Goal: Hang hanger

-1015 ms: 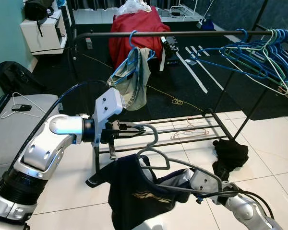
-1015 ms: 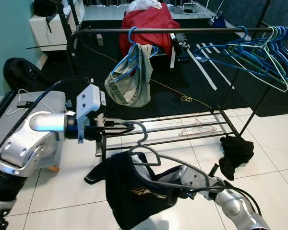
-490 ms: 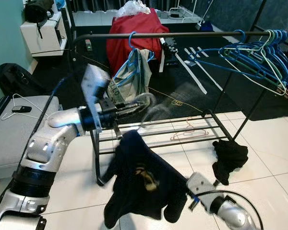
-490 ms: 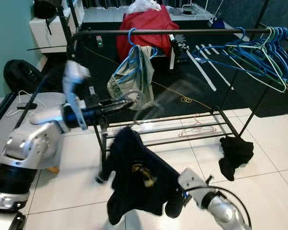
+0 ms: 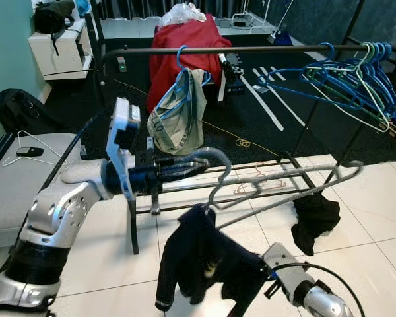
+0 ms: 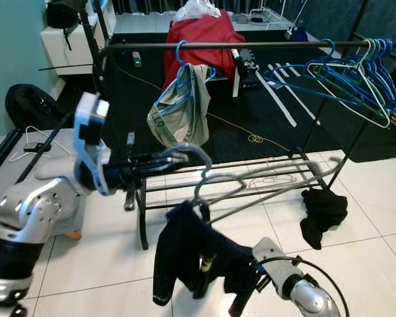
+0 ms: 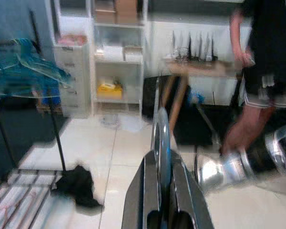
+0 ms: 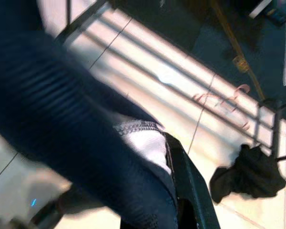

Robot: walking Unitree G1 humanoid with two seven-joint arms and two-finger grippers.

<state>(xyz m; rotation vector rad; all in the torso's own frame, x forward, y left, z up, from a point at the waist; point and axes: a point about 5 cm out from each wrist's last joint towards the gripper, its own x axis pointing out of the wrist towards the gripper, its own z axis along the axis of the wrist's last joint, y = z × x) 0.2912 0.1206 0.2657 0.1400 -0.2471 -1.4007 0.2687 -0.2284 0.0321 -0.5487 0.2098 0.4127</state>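
Tiled floor, clothes rail point(image 5: 251, 49) far across scene; left gripper point(image 5: 188, 168) clamped on grey hanger point(image 5: 277, 195) hook, dark garment point(image 5: 208, 264) dangling, long axis running right; rail up and beyond fingers; right gripper point(image 8: 181, 191) pinching garment hem.

My left arm reaches forward at chest height, my left gripper point(image 5: 185, 168) clamped shut around a hook. My right gripper point(image 8: 181, 191) hangs low, buried in dark cloth.
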